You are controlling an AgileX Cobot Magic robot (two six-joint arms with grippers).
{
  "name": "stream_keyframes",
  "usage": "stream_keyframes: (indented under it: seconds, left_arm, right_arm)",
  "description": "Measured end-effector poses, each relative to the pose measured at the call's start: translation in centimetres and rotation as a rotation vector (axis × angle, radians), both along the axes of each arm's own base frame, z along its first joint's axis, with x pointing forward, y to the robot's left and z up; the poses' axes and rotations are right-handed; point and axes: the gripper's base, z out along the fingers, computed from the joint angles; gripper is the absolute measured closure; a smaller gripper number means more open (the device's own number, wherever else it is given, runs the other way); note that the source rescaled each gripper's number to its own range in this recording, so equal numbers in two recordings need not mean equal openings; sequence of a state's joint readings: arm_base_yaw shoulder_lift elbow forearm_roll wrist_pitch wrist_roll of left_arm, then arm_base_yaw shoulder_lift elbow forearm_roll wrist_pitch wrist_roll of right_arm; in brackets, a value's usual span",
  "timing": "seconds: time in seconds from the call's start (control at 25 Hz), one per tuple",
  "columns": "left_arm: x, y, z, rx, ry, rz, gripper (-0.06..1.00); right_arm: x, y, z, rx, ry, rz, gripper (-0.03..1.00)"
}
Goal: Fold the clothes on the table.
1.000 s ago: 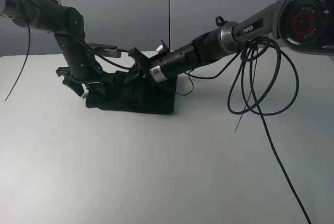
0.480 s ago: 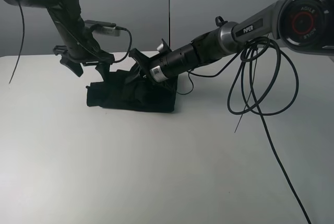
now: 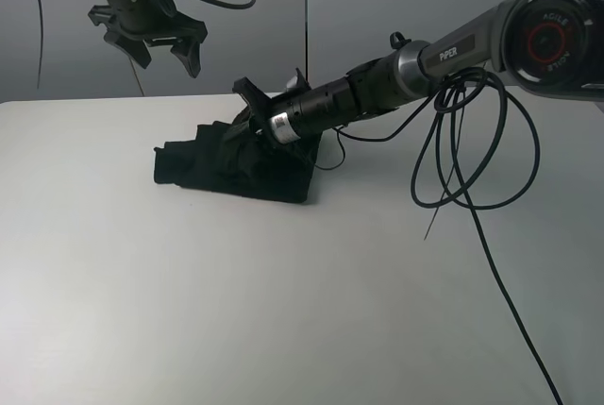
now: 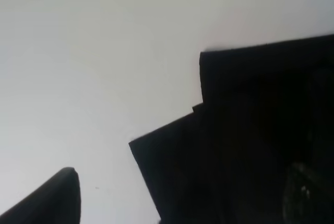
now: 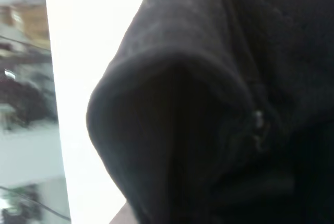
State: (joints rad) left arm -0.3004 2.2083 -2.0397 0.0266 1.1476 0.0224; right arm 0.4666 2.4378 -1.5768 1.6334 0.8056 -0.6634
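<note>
Lifted clear, left fingers (image 3: 165, 39) spread apart; right fingers' state unclear in shirt (image 3: 236, 171).

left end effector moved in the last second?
Yes. The left end effector has risen from the shirt on the table and now hangs open, high against the back wall.

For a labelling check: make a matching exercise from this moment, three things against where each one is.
Things:
1. left gripper
2. right gripper
3. shirt

Places:
a. bunched on the table
b. raised high, clear of the cloth
c. low, at the shirt's top

Pairs: 1-b, 2-c, 3-a
</note>
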Motion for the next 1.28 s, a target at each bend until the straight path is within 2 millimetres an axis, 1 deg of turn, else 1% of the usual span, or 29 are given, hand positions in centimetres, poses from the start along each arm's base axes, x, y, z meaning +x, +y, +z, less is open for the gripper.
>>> stream_keyframes:
  seconds: [0.08, 0.16, 0.2, 0.24, 0.4, 0.56, 0.64, 0.76, 0.84, 0.96, 1.04, 1.16, 1.2, 1.28]
  left_arm:
    - [0.0, 0.0, 0.1, 0.003, 0.004, -0.003, -0.06]
    - [-0.1, 0.0, 0.1, 0.005, 0.009, -0.006, -0.06]
    - [-0.1, 0.0, 0.1, 0.007, 0.010, -0.011, -0.06]
    - [-0.1, 0.0, 0.1, 0.009, 0.010, -0.016, -0.06]
    - [-0.1, 0.0, 0.1, 0.014, 0.012, -0.027, -0.06]
    - [-0.1, 0.2, 0.1, 0.030, 0.010, -0.031, -0.06]
    - [-0.1, 0.3, 0.1, 0.047, 0.005, -0.032, -0.06]
    - [0.0, 0.4, 0.1, 0.063, 0.000, -0.033, -0.06]
    - [0.0, 0.5, 0.1, 0.067, -0.001, -0.034, -0.06]
    - [0.0, 0.5, 0.1, 0.073, -0.002, -0.046, -0.06]
    - [0.0, 0.5, 0.1, 0.081, 0.001, -0.065, -0.06]
    - [-0.2, 0.6, 0.6, 0.084, -0.007, -0.078, -0.06]
    - [-0.3, 0.6, 1.1, 0.082, -0.020, -0.082, -0.06]
    - [-0.6, 0.8, 2.6, 0.054, -0.060, -0.089, -0.06]
  right_arm:
    - [0.1, 0.2, 0.6, 0.062, -0.010, -0.005, 0.46]
    - [0.3, 0.4, 1.0, 0.079, -0.074, 0.024, 0.28]
    - [0.5, 0.6, 1.4, 0.088, -0.118, 0.043, 0.23]
    - [0.6, 0.7, 1.9, 0.104, -0.157, 0.061, 0.20]
    - [1.1, 1.6, 3.5, 0.148, -0.254, 0.111, 0.17]
    - [0.9, 1.9, 3.8, 0.148, -0.313, 0.154, 0.17]
    - [0.6, 1.8, 3.3, 0.088, -0.345, 0.219, 0.17]
    - [0.4, 1.2, 3.4, -0.066, -0.407, 0.302, 0.17]
    - [0.5, 0.7, 4.1, -0.152, -0.444, 0.328, 0.14]
    - [0.7, -0.5, 5.5, -0.257, -0.486, 0.370, 0.05]
    - [1.0, -1.9, 6.8, -0.338, -0.522, 0.399, -0.01]
    - [1.5, -4.5, 9.0, -0.493, -0.563, 0.424, -0.03]
    - [1.6, -5.3, 9.6, -0.554, -0.567, 0.428, -0.03]
    - [1.6, -7.2, 11.1, -0.653, -0.574, 0.413, -0.03]
